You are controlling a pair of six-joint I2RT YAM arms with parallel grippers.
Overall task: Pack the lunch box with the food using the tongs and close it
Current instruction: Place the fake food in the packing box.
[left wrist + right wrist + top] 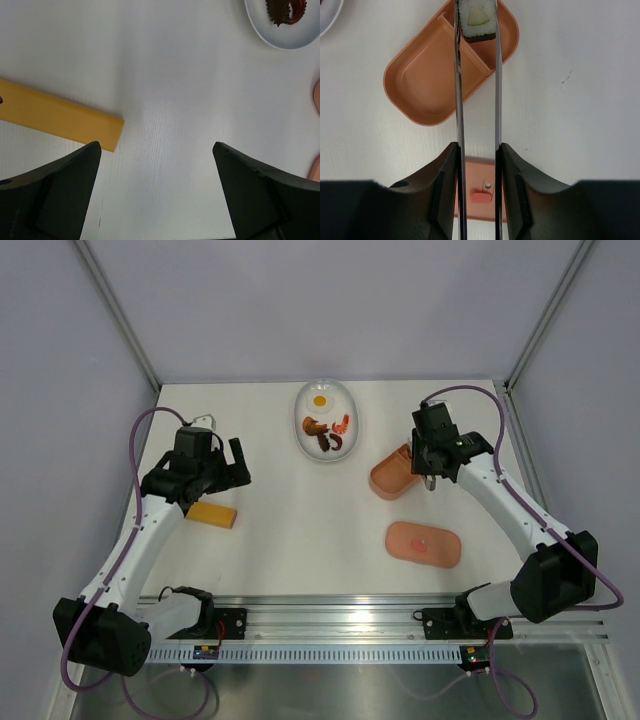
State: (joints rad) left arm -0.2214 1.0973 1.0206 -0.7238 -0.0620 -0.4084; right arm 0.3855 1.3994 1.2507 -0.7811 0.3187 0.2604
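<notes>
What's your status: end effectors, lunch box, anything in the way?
Right end effector shut on tongs, tongs pinching a sushi piece over the lunch box. Left end effector open, empty, near yellow block. Lid off. Nothing blocking.

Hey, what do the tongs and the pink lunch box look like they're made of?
The tongs: likely metal, going by the thin silvery arms with a bright polished sheen. The lunch box: probably moulded plastic, an even salmon-pink with smooth, semi-matte walls, rounded corners and a moulded-in divider.
</notes>
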